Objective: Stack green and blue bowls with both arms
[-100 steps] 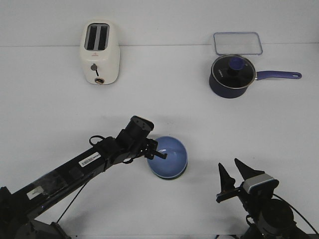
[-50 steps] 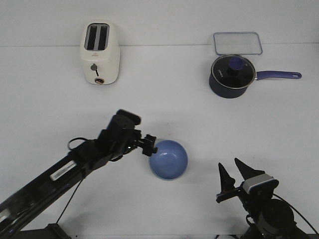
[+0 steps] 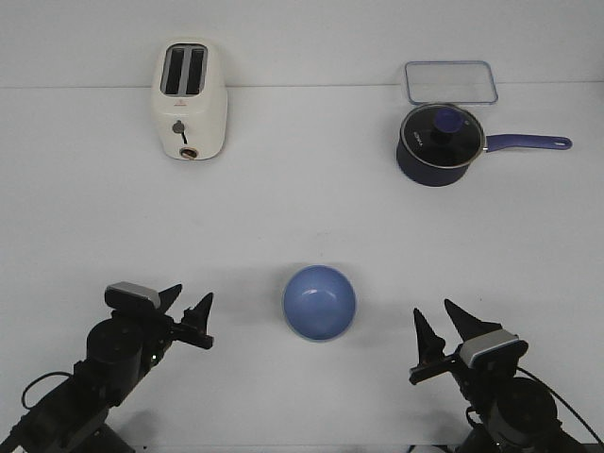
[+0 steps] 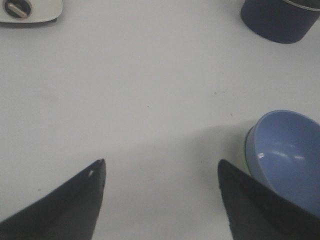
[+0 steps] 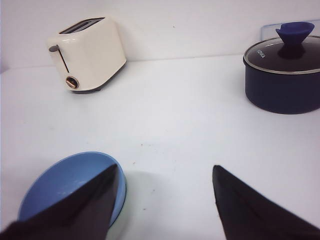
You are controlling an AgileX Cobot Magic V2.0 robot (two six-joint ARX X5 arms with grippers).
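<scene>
Both hands, left hand [image 3: 187,316] and right hand [image 3: 442,337], were held spread and empty beside the blue bowl [image 3: 319,301], judged light, rigid, smooth, best gripped by its rim.

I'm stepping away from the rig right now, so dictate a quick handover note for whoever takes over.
Left gripper: open, empty, near the table's front left.
Right gripper: open, empty, front right.
Blue bowl: upright, mid-table between the grippers, neither touching it. A thin green edge under its rim in the left wrist view suggests the green bowl is nested beneath.
Done: the stack appears made.
Left: confirm the green bowl really is underneath; otherwise probably nothing.
</scene>
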